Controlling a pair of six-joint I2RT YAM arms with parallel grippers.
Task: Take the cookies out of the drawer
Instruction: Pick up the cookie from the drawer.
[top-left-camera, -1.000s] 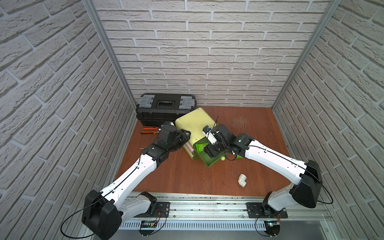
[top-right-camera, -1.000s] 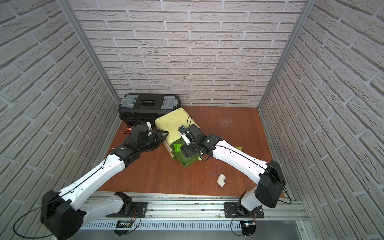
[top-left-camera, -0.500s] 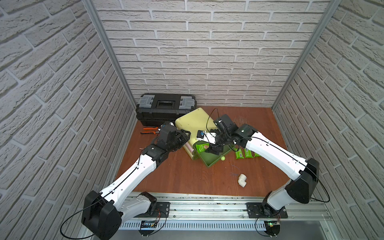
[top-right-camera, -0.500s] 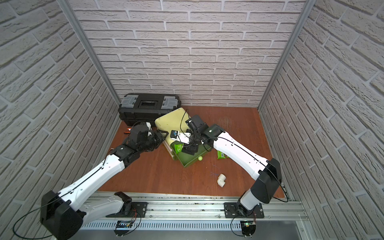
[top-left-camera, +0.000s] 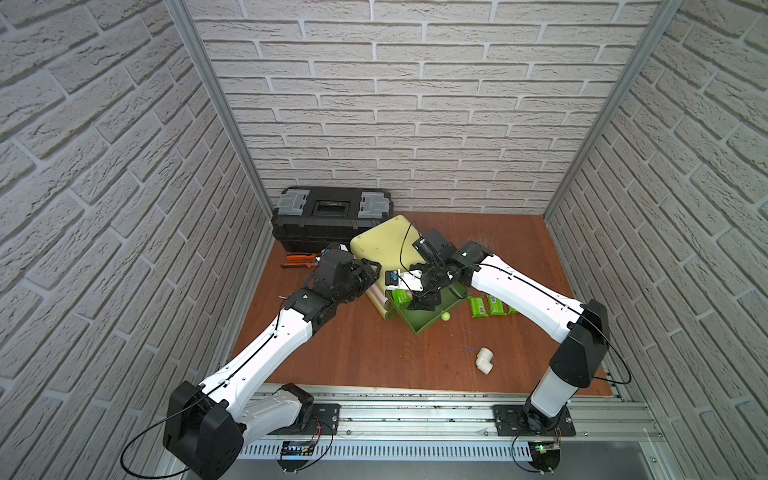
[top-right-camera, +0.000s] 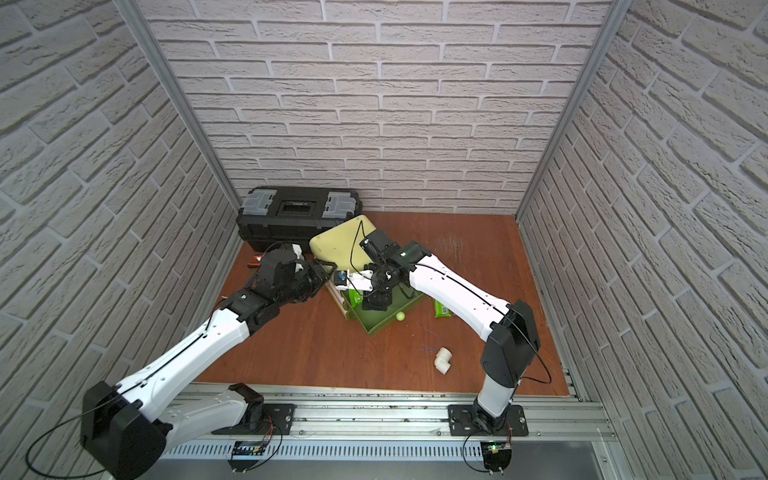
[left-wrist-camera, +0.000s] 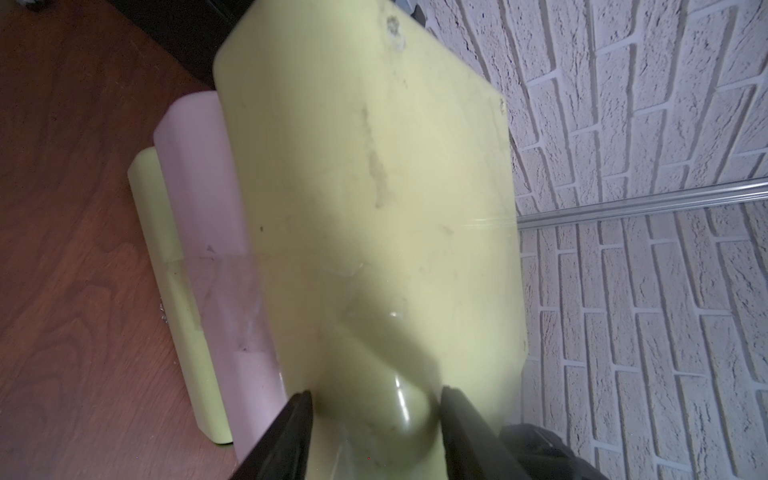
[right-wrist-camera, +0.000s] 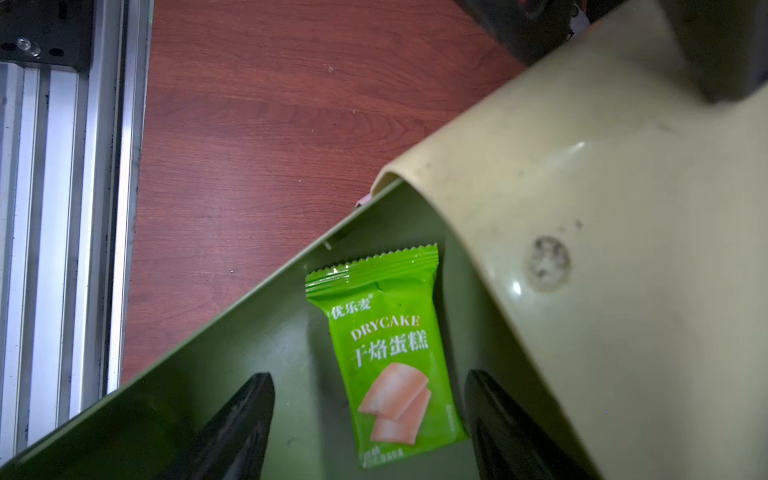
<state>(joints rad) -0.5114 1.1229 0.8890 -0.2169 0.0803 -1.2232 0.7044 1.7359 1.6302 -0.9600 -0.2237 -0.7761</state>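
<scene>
A pale yellow cabinet (top-left-camera: 382, 245) has its green drawer (top-left-camera: 428, 322) pulled out toward the front. One bright green cookie packet (right-wrist-camera: 390, 353) lies flat inside the drawer (right-wrist-camera: 249, 353), close under the cabinet's edge. My right gripper (right-wrist-camera: 370, 376) hangs open in the drawer with a finger on each side of that packet, not touching it. Three more green cookie packets (top-left-camera: 478, 306) (top-left-camera: 496, 305) lie on the table to the right of the drawer. My left gripper (left-wrist-camera: 376, 392) is shut on a rounded corner of the cabinet (left-wrist-camera: 374, 166). In both top views it (top-right-camera: 324, 270) sits at the cabinet's left side.
A black toolbox (top-left-camera: 332, 212) stands against the back wall, with orange-handled pliers (top-left-camera: 299, 262) in front of it. A white pipe elbow (top-left-camera: 484, 359) lies near the front right. A small green ball (top-left-camera: 445, 316) sits at the drawer's front. A pink drawer (left-wrist-camera: 199, 187) is shut below the cabinet top.
My right arm's elbow has swung left, while its open gripper has shifted only a little over the drawer. The left arm has not moved.
</scene>
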